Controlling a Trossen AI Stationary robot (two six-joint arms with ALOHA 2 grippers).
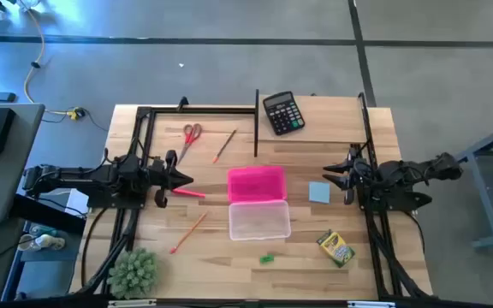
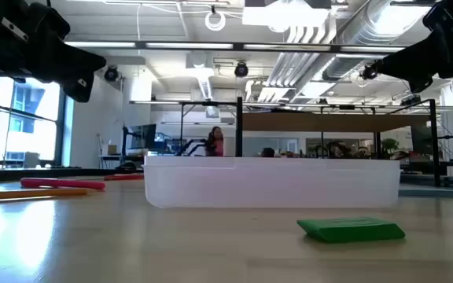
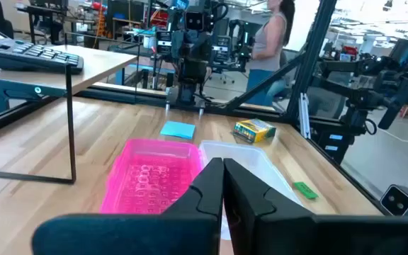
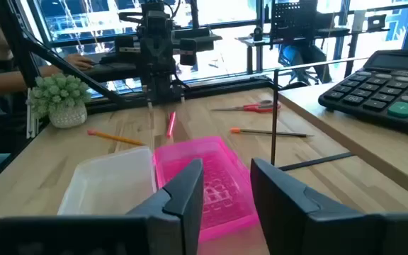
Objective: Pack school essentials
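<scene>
From my seat, the open case sits midway between both claws: pink half with its clear half touching it. The pink pen lies just off my left claw. Scissors and two pencils flank that claw. The blue square lies beside my right claw; crayon box and green piece lie farther off.

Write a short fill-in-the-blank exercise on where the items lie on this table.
1. The scissors have ___ handles.
2. The pink tray lies directly against the clear ___.
3. The light-blue square lies nearest the ___ gripper.
4. The black calculator rests on a raised ___, not on the table.

Missing words: red; container; right; shelf
</scene>
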